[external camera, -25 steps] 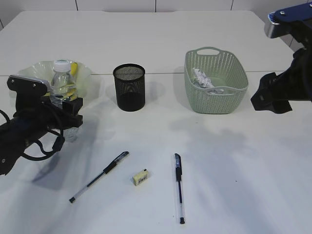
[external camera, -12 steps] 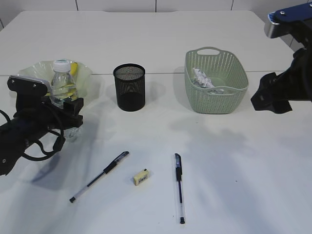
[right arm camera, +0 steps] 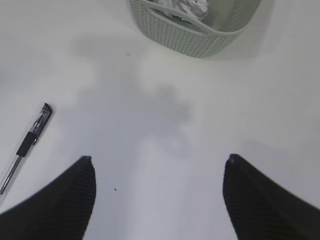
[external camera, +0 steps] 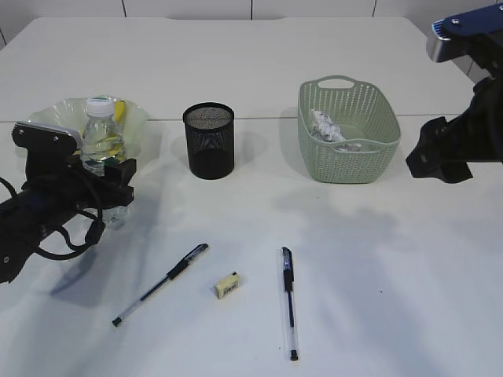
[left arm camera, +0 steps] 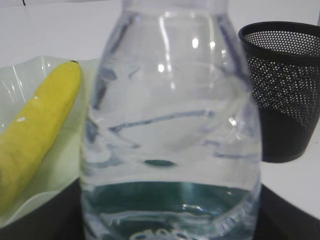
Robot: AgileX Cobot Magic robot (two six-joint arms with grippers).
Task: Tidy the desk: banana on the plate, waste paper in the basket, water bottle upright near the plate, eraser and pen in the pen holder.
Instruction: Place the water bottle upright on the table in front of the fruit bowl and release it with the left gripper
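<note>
A clear water bottle stands upright just in front of the pale green plate, which holds the banana. My left gripper is opening round the bottle's lower part. The bottle fills the left wrist view, with the banana at left and the black mesh pen holder at right. Two pens and a small yellow eraser lie at the front. My right gripper is open and empty, held high at the right.
The pen holder stands mid-table. The green basket at the right holds crumpled waste paper; it also shows in the right wrist view. One pen's cap end shows at that view's left.
Almost nothing has moved. The left gripper is letting go of the upright bottle by the plate, and the right arm stays where it was.
</note>
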